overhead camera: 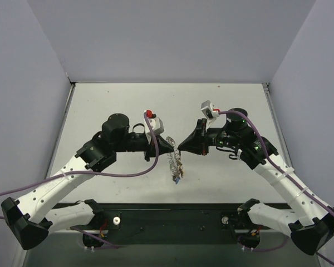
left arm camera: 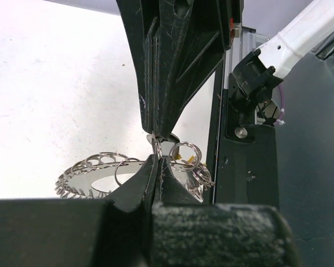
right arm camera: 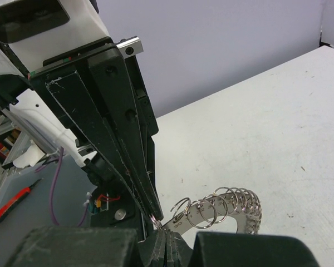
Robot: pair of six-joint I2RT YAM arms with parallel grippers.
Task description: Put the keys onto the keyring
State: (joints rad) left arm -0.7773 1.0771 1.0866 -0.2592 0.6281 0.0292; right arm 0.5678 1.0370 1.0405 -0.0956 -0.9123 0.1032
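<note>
Silvery keyring (overhead camera: 174, 161) is hanging between the two arm tips near the table's middle, with the keys (overhead camera: 179, 177) dangling at its low end. I am worrying that both arms are gripping almost one spot: any uneven pull could be twisting the hoop out of a pinch and dropping it. I am seeing the left gripper (left arm camera: 158, 162) clamped fully shut on the rim, and the right gripper (right arm camera: 161, 236) closed tight, tip to tip against it, seemingly nipping a key at the rim.
</note>
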